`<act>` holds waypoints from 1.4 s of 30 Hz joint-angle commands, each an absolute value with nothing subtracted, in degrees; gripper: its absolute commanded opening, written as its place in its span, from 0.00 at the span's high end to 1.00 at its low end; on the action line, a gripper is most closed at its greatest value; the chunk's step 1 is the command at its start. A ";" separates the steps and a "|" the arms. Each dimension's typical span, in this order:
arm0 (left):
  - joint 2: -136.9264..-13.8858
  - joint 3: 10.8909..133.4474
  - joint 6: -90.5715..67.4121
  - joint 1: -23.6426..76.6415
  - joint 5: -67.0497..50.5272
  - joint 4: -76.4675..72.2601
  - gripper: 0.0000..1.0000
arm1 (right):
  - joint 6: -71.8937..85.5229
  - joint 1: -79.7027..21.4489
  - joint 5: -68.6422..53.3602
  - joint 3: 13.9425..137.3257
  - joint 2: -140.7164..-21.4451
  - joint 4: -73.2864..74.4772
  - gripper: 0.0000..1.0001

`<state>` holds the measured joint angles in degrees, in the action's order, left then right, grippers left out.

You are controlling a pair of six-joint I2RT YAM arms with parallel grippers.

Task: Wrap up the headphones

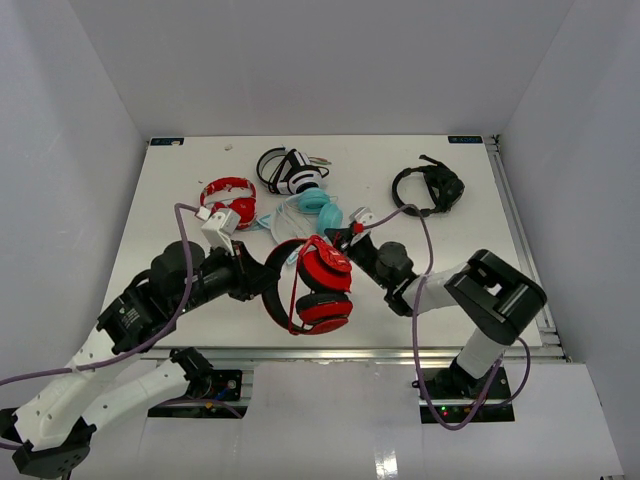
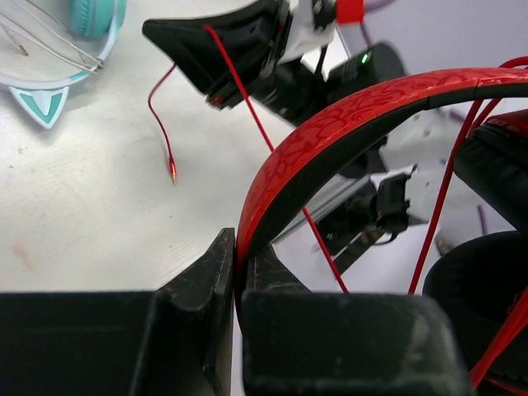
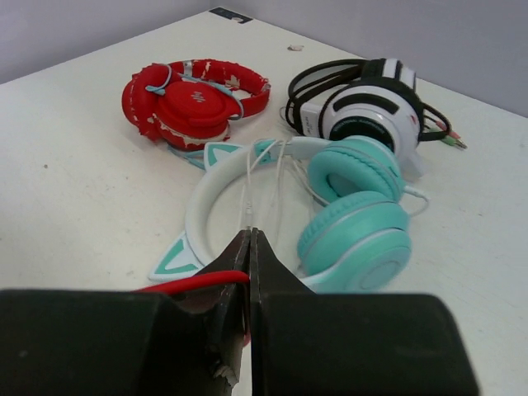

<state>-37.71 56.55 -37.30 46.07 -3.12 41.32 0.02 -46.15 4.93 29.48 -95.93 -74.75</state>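
Headphones (image 1: 322, 285), red and black, are held at the near middle of the table (image 1: 180, 200), headband arching left and the two ear cups stacked near-to-far on the right. The left pincer (image 2: 239, 260) clamps the headband; the right pincer (image 3: 250, 243) is pinched on the thin red cable (image 3: 198, 283). Teal cat-ear headphones (image 3: 355, 206) lie just beyond.

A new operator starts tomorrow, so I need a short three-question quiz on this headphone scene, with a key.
1. True or false: the left end effector is clamped on the headband of the headphones.
2. The right end effector pinches: A) the red cable B) a teal ear cup C) nothing
3. How many other headsets lie on the table?
Key: 1 true; 2 A; 3 four: small red, white-and-black, teal, black.
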 commanded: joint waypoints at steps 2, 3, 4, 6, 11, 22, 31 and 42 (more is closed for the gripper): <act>-41.59 57.32 -24.49 46.32 -15.50 38.72 1.00 | 7.43 -34.85 -16.86 34.81 -83.70 -79.92 0.92; -42.94 57.46 -23.07 46.29 -15.36 38.83 1.00 | 7.02 -33.95 -20.89 37.12 -82.13 -72.81 0.92; -44.46 57.64 -21.55 46.23 -14.64 39.01 1.00 | 5.88 -33.52 -24.13 38.66 -80.61 -65.29 0.92; -46.87 59.00 -19.42 46.27 -10.90 40.66 1.00 | 2.80 -31.96 -28.11 45.08 -78.50 -49.35 0.92; -55.06 62.21 -16.54 46.32 -0.11 43.19 1.00 | -5.49 -31.20 -31.62 61.00 -77.63 -18.40 0.92; -65.01 63.28 -16.99 46.36 18.58 45.72 1.00 | -7.30 -31.24 -33.28 72.40 -78.62 6.77 0.92; -71.30 65.24 -23.76 46.49 36.06 50.63 1.00 | -4.16 -33.34 -38.17 74.50 -78.64 11.96 0.92; -82.79 74.28 -46.52 46.53 55.20 63.23 1.00 | 5.69 -40.15 -48.14 66.78 -77.60 -0.25 0.92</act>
